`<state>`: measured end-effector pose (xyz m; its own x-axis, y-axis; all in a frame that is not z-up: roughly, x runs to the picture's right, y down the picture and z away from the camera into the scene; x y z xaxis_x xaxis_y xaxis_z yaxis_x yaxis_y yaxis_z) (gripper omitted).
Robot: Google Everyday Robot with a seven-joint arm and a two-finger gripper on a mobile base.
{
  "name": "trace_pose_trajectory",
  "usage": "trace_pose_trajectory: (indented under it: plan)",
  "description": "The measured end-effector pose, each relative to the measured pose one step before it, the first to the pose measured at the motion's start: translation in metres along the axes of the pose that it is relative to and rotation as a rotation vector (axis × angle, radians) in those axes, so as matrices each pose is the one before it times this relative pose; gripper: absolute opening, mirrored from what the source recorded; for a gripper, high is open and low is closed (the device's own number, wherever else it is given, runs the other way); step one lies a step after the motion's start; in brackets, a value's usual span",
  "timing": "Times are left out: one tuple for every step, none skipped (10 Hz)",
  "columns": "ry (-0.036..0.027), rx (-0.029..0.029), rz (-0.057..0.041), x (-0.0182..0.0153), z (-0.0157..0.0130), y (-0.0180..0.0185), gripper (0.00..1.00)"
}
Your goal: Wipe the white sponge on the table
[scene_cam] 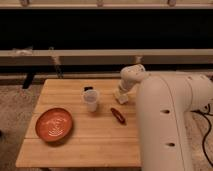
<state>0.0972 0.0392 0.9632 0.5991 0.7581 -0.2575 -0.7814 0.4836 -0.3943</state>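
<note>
The light wooden table (80,145) fills the middle of the camera view. My gripper (121,96) reaches down from the white arm (165,115) to the table's right side, about level with the cup. It is shut on the white sponge (120,96), a small off-white block at its tip that rests on the tabletop. The arm's wrist hides most of the fingers.
A translucent plastic cup (91,99) stands left of the gripper, with a small dark object (88,89) behind it. A red item (118,115) lies just in front of the gripper. An orange plate (55,124) sits at the table's left. A dark bench runs behind.
</note>
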Motion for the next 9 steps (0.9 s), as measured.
trace_pose_trajectory:
  plan:
    - [0.00176, -0.01404, -0.02703, -0.0027, -0.00061, 0.01173, 0.0]
    - [0.0038, -0.016, -0.02431, 0.00019, -0.00145, 0.01103, 0.0]
    - [0.01809, -0.01545, -0.02079, 0.00797, -0.00256, 0.01091, 0.0]
    - [0.02095, -0.0098, -0.01087, 0.01002, -0.00199, 0.00786, 0.0]
    - [0.01633, -0.00562, -0.00143, 0.01059, -0.00213, 0.00368, 0.0]
    - [0.0202, 0.00477, 0.00583, 0.0144, -0.00241, -0.00456, 0.0]
    - [0.01912, 0.00692, 0.01747, 0.01538, -0.00152, -0.00908, 0.0]
    - [0.01337, 0.0093, 0.02368, 0.01177, -0.00006, -0.00939, 0.0]
    - [0.0141, 0.01331, 0.03588, 0.01308, -0.0005, -0.01343, 0.0]
